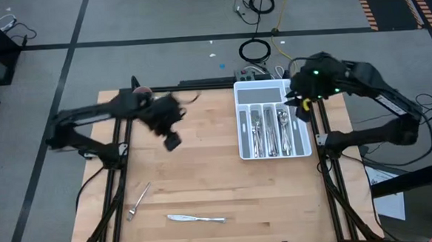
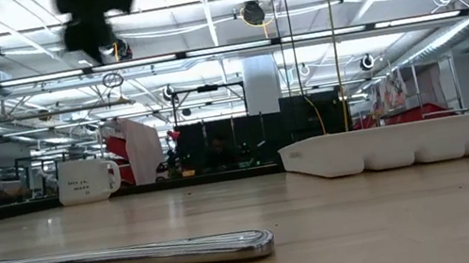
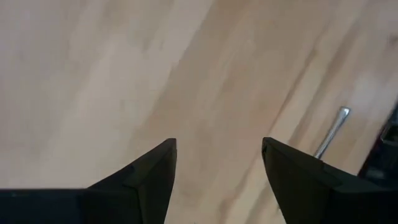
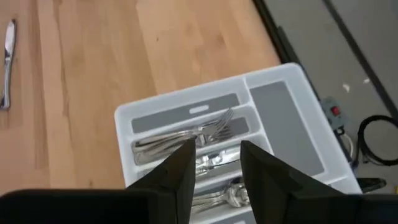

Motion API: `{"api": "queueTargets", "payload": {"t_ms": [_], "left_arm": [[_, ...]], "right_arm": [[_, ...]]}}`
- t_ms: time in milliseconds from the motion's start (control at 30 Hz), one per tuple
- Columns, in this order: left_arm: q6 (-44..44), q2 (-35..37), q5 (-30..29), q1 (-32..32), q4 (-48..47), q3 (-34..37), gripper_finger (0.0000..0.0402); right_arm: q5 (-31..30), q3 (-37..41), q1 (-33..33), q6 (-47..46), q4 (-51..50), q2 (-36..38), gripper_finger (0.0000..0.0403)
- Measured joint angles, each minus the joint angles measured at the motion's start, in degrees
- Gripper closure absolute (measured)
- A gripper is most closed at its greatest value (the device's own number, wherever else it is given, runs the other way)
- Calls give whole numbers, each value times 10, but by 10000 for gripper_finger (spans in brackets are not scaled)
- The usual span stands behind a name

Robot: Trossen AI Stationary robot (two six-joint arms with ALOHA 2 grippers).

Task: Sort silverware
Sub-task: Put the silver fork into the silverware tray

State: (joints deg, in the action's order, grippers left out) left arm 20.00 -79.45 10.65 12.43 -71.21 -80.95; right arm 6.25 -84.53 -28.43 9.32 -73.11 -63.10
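**Right tool above the tray, left tool over bare wood**

The right tool (image 4: 214, 168) hangs over the white tray (image 1: 270, 88), fingers parted and holding nothing; directly beneath it lie forks (image 4: 186, 134) and spoons (image 4: 227, 194) in separate compartments. The left tool (image 3: 217, 171) is spread wide and empty above the tabletop (image 1: 204, 173). Ahead of it lies a fork (image 1: 137, 201); a knife (image 1: 197, 219) rests farther off.

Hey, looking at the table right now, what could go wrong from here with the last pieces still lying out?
1. The knife lies flat near the table's front edge; a misjudged grasp might push it off.
2. The fork also lies flat on the wood; the open left end effector might slip off it.
3. The right end effector hangs over the tray; dropping lower could disturb the sorted pieces.
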Motion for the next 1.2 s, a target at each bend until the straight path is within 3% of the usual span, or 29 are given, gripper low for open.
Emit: {"api": "queueTargets", "payload": {"t_ms": [100, 200, 300, 467, 700, 967, 1200], "left_arm": [[173, 91, -12, -40, 43, 136, 159], [369, 144, -12, -91, 64, 230, 159], [499, 159, -14, -165, 68, 274, 159], [652, 124, -41, -269, 68, 294, 159], [810, 60, -36, -389, 67, 314, 159], [876, 26, -22, -511, 131, 316, 159], [921, 18, -21, -603, 134, 320, 159]], "right_arm": [[-1, 0, 1, -3, 6, 17, 286], [-2, 0, 1, -7, 9, 20, 286], [-2, 0, 1, -4, 10, 18, 286], [-2, 0, 1, 2, 17, 8, 286], [-2, 0, 1, 3, 16, 3, 286], [-2, 0, 1, 20, 25, 4, 286], [-2, 0, 1, 13, 55, 3, 286]]}}
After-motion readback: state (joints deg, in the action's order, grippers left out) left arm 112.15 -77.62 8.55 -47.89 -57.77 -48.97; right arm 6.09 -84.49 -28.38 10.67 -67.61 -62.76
